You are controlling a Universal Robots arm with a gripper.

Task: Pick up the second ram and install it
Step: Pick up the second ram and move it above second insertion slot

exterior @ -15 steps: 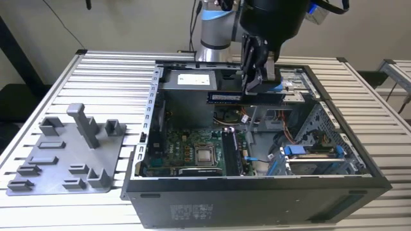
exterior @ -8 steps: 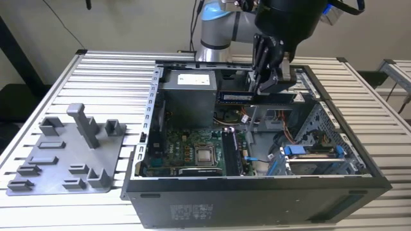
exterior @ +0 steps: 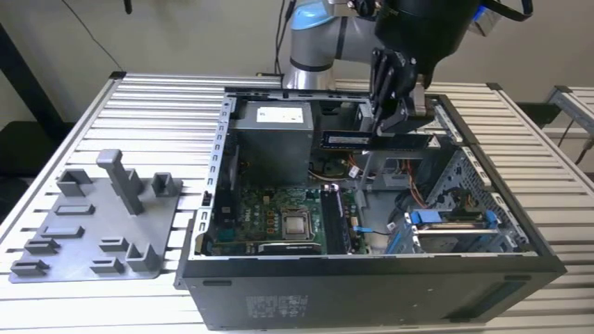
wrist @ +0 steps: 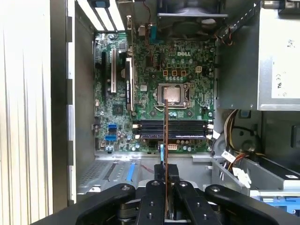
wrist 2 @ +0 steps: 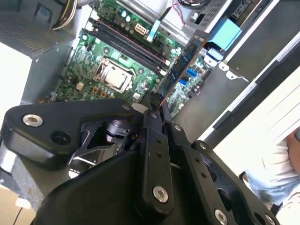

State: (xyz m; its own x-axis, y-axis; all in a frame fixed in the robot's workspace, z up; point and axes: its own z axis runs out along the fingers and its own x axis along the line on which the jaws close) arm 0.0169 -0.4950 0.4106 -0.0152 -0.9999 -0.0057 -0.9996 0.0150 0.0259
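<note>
The gripper [exterior: 401, 129] is closed on the flat faces of the ram [exterior: 371, 140] and holds it on edge in the air above the open case [exterior: 371, 296], crosswise to the slots [wrist: 173, 129] and well apart from them, so I judge it is not yet aligned for seating.

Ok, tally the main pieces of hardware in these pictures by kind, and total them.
second ram: 1
gripper: 1
computer case: 1
motherboard: 1
grey fixture plate: 1
Total: 5
</note>
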